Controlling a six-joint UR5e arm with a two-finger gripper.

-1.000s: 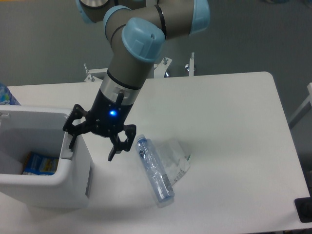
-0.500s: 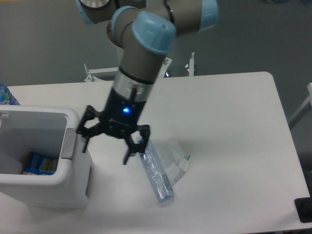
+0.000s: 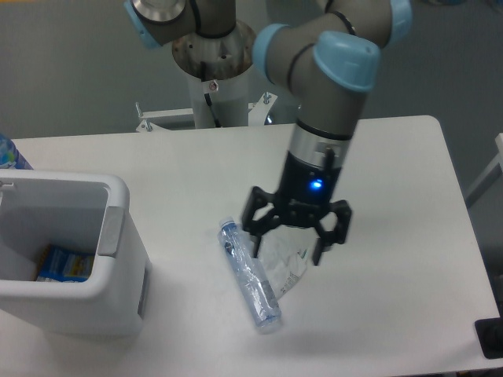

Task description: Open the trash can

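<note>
One trash can (image 3: 118, 294), one bottle (image 3: 250, 276) right of it. Gripper (image 3: 287, 253) spread wide above bottle, holding nothing.

No legible text, brand, number or sign anywhere | bottle (image 3: 249, 275) label: dark marks near the cap end, too small to read | blue-and-yellow packet (image 3: 64, 264) inside the trash can (image 3: 118, 290): print blurred, unreadable | blue-printed item (image 3: 9, 154) at left frame edge: illegible
</note>
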